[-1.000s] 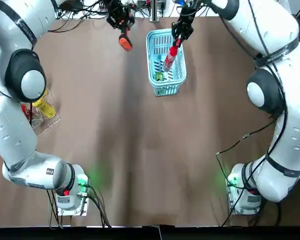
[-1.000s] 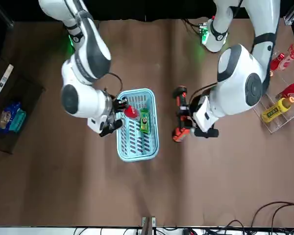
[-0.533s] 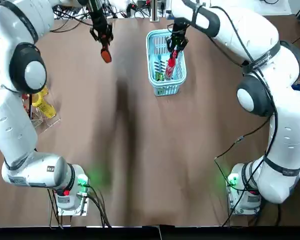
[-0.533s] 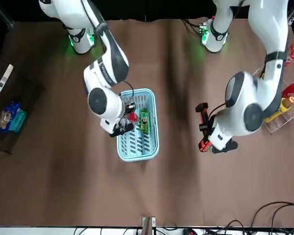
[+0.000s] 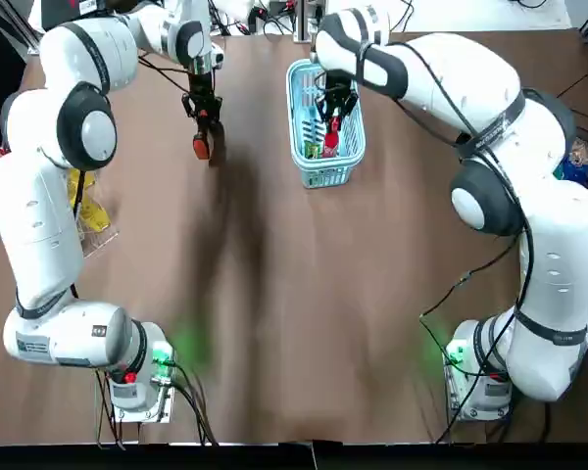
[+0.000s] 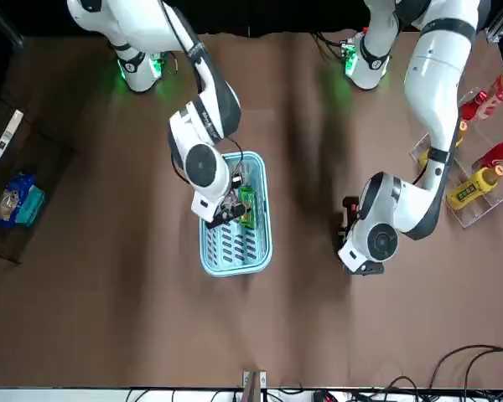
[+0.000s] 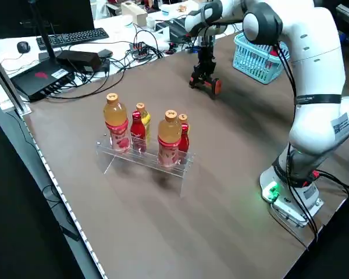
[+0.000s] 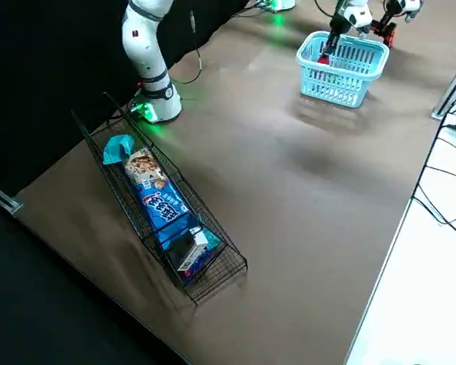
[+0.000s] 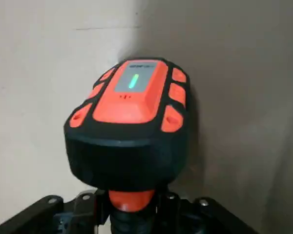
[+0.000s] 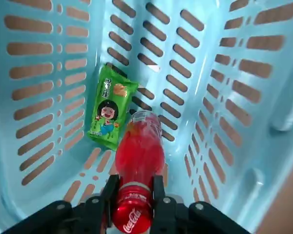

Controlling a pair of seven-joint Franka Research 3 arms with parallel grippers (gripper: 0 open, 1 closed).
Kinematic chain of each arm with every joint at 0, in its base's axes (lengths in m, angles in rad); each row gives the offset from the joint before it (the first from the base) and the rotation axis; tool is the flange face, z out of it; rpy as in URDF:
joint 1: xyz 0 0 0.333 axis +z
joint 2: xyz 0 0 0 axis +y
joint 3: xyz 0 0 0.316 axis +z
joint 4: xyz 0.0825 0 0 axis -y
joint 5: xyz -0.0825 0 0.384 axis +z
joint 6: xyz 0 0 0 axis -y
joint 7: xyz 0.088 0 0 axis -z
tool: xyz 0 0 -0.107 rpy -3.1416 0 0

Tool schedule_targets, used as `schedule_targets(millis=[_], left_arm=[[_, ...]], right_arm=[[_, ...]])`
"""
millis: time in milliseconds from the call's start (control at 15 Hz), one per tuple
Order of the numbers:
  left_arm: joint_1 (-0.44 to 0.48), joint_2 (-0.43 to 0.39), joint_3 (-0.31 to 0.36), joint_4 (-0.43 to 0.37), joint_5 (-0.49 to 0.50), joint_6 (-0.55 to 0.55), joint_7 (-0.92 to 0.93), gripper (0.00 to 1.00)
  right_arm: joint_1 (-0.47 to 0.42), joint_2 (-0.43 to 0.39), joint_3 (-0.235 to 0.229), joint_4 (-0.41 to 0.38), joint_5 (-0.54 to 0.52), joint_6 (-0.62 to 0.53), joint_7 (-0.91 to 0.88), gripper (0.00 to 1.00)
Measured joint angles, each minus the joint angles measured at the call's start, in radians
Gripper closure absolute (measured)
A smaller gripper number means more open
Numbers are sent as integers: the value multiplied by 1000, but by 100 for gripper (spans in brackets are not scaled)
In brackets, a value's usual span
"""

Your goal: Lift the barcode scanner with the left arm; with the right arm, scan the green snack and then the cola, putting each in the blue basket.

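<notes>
Grips the barcode scanner (image 5: 202, 147) with the left pincer (image 5: 204, 116), fingers clamped round its handle, orange head pointing down toward the bench (image 5: 304, 294) on the far left side, to the left of the blue basket (image 5: 325, 176) and apart from it. Shows, in the left wrist view, a green light strip on the scanner's orange top. Cannot tell contact between scanner head and bench; hangs very low at the least. Reaches down into the blue basket at the far middle of the bench with the right pincer (image 10: 133, 207), closed tight on the red cap and neck of the cola (image 10: 139, 156). Holds that bottle tilted, base down near the basket floor, just beside the green snack (image 10: 107, 113) lying flat on the slatted bottom. Has a clear rack of bottles (image 7: 145, 136) at the left edge of the bench, well apart from the scanner, and a wire tray of snack packs (image 8: 167, 220) at the right edge.
</notes>
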Motion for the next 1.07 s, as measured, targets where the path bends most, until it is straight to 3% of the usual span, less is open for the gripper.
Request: schedule_targets(millis=[400,667,733,933,1067], left_arm=[[28,11,0,-61,3,81,98,63],[35,6,0,-58,3,85,102,33],[37,0,0,-55,3,87,102,24],[46,-44,-4,-25,3,93,106,0],[47,-99,-4,4,3,91,109,0]], right_arm=[[22,23,0,2,-14,26,4,67],[22,23,-1,2,-14,27,4,67],[22,23,-1,2,-15,29,4,63],[21,23,-4,3,-15,33,4,36],[21,23,-6,5,-15,36,3,19]])
